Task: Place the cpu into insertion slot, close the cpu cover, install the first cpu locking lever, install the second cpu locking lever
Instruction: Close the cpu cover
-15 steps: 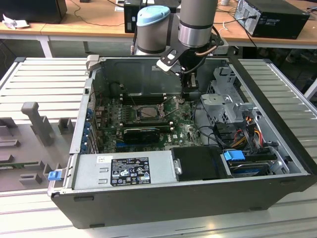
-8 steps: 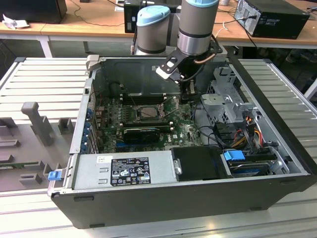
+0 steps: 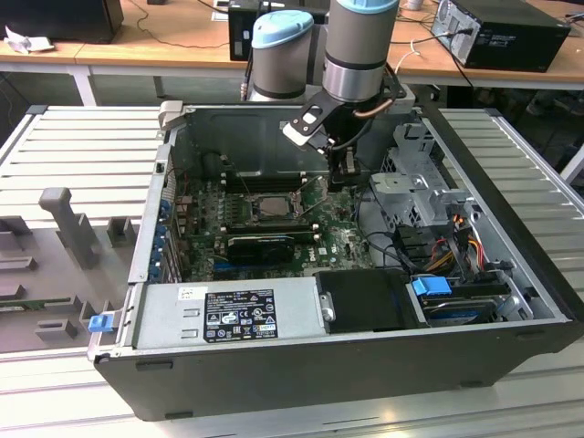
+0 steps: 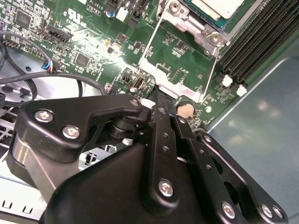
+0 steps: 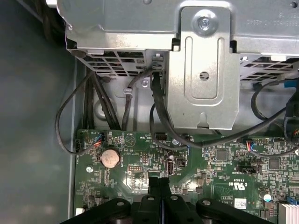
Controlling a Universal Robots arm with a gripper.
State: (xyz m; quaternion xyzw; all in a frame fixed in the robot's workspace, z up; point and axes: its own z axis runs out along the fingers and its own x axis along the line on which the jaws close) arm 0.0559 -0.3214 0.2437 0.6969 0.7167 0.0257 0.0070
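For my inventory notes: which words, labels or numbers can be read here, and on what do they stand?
None reads with certainty.
Power supply label: print too small to read.
Green circuit board: white lettering, too small to read.
Metal cage: stamped characters near its edge, unreadable.

The pale square cpu (image 4: 217, 5) lies flat in the insertion slot (image 3: 245, 206), framed by the silvery cpu cover (image 4: 200, 25), just beside the black memory slots (image 4: 254, 35).
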